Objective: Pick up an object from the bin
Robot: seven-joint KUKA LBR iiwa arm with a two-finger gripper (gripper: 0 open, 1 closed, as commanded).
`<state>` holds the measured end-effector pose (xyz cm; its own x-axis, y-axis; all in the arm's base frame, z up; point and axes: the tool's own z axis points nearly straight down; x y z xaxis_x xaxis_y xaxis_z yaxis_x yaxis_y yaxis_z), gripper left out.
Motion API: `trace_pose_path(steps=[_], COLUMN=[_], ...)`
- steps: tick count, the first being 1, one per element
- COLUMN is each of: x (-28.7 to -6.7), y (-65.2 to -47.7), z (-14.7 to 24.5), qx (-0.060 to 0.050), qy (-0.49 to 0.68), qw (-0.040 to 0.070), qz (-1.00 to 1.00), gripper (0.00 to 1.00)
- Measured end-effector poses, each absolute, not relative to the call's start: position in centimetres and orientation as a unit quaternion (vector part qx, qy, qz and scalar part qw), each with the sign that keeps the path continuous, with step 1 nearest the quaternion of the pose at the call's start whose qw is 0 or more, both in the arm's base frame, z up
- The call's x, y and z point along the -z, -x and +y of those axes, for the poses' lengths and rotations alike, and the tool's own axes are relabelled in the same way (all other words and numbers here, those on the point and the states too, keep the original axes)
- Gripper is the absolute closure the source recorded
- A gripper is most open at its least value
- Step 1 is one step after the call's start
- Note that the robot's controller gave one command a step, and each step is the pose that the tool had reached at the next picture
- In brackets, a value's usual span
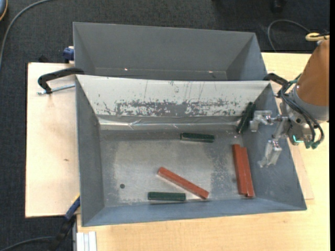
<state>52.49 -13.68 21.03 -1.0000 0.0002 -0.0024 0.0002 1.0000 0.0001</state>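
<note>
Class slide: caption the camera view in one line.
Hand hovers near a red bar on the right of the grey bin.

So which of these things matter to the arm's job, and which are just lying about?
Job: tool; bin; right green bar, nearest the tool, so probably the likeliest pick.
Lying about, though any could be picked: right red bars; slanted red bar; back green bar; front green bar.

No readable text, labels, numbers or signs anywhere
</note>
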Motion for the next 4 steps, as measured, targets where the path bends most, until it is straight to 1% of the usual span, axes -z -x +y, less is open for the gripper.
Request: trace_pose_path(steps=[1, 2, 3, 4], x=[-11.1, -6.9, -13.8, -6.7], y=[-54.2, -49.0, -50.0, -50.0], z=[-7.8, -12.6, 0.2, 3.6], qx=[-0.002, 0.000, -0.002, -0.001], qy=[-0.055, -0.102, -0.053, -0.063], qw=[-0.003, -0.002, 0.005, -0.002], qz=[0.998, 0.995, 0.999, 0.998], gripper=[0.00, 0.00, 0.00, 0.00])
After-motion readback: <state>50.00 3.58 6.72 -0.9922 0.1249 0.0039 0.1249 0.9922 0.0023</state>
